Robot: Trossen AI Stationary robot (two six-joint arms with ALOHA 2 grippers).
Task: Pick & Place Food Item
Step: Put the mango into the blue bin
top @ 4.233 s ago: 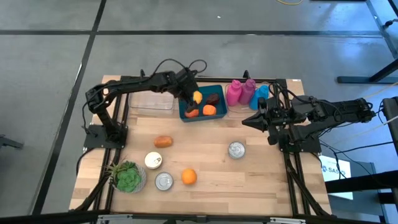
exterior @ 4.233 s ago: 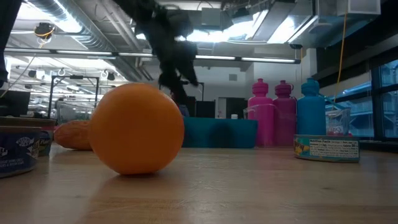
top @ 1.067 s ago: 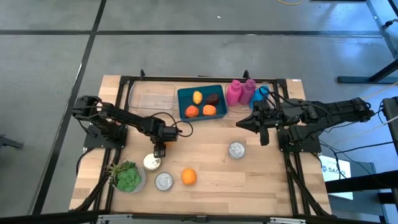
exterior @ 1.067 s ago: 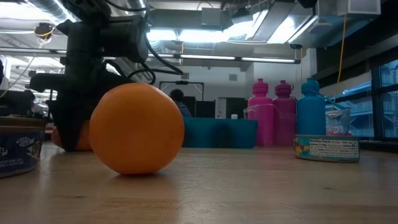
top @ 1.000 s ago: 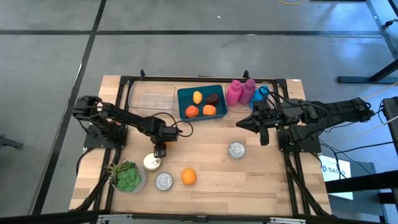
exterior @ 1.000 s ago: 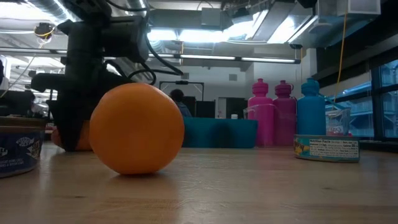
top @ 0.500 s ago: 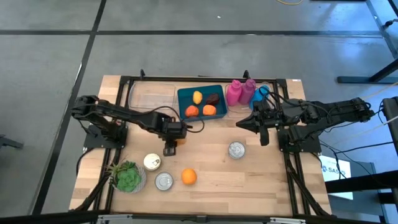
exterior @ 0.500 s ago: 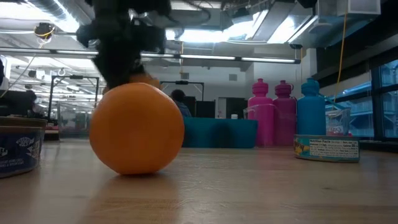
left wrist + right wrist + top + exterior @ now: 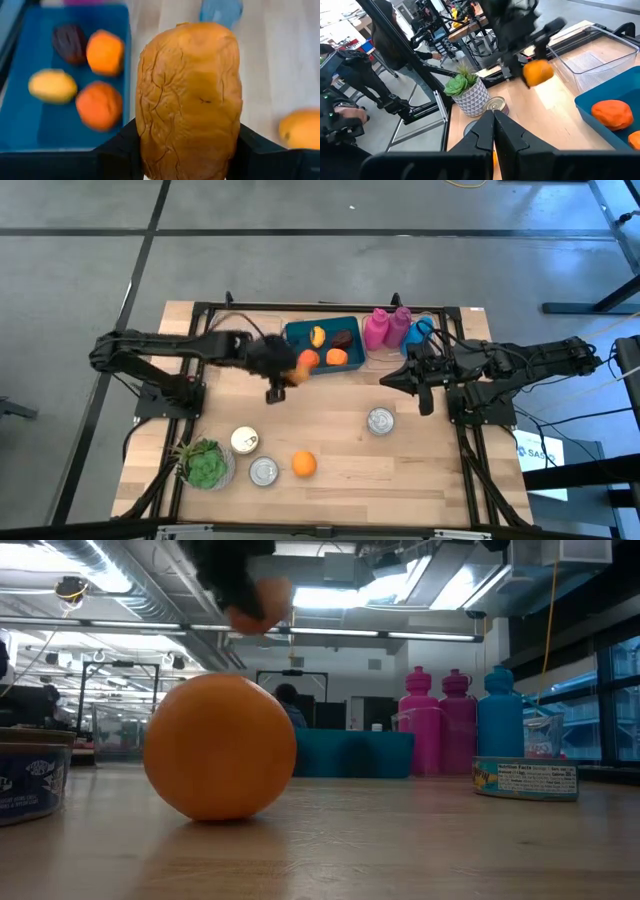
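My left gripper (image 9: 288, 375) is shut on a wrinkled brown-orange food item (image 9: 189, 100), high above the table in the low view (image 9: 258, 605) and just at the near left corner of the blue bin (image 9: 292, 330). The bin holds a yellow piece (image 9: 317, 335), a dark piece (image 9: 343, 338) and two orange pieces. My right gripper (image 9: 387, 381) hangs shut over the table's right half, holding nothing. My left gripper pinches the food item between its two fingers, one finger (image 9: 117, 150) on each long side of its near end (image 9: 150, 145). In the low view the gripper comes at it from above. The item is lifted clear of the table and of the bin.
An orange (image 9: 303, 464), two cans (image 9: 245, 439) (image 9: 263, 471) and a potted plant (image 9: 205, 463) stand near the front left. A third can (image 9: 380, 420) lies at mid right. Pink and blue bottles (image 9: 390, 328) and a clear container (image 9: 245, 335) flank the bin.
My left gripper has risen from the table near the cans with the food item, lifting it clear, and has carried it toward the far edge and to the right, up to the blue bin's near left corner.
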